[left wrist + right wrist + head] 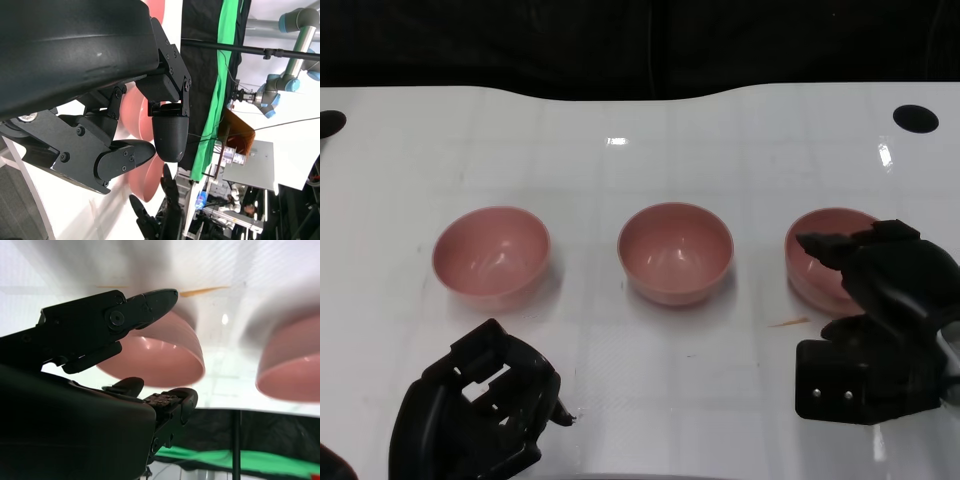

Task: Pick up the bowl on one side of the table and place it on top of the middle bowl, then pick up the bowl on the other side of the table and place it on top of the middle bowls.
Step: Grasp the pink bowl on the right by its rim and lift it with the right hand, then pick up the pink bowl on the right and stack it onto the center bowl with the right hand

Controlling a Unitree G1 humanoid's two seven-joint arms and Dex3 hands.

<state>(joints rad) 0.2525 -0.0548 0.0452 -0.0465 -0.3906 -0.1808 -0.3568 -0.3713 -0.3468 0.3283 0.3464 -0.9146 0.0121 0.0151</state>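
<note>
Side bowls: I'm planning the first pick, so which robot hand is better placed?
Right. The right robot hand is already at the right bowl, fingers open around its rim; the left robot hand sits short of the left bowl.

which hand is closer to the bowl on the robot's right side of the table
Right. The right hand is at the right bowl, fingers reaching over its rim. The left hand sits far across the table, below the left bowl.

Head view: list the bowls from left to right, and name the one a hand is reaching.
left bowl → middle bowl → right bowl; the right hand is at the right bowl, partly covering it.
</note>
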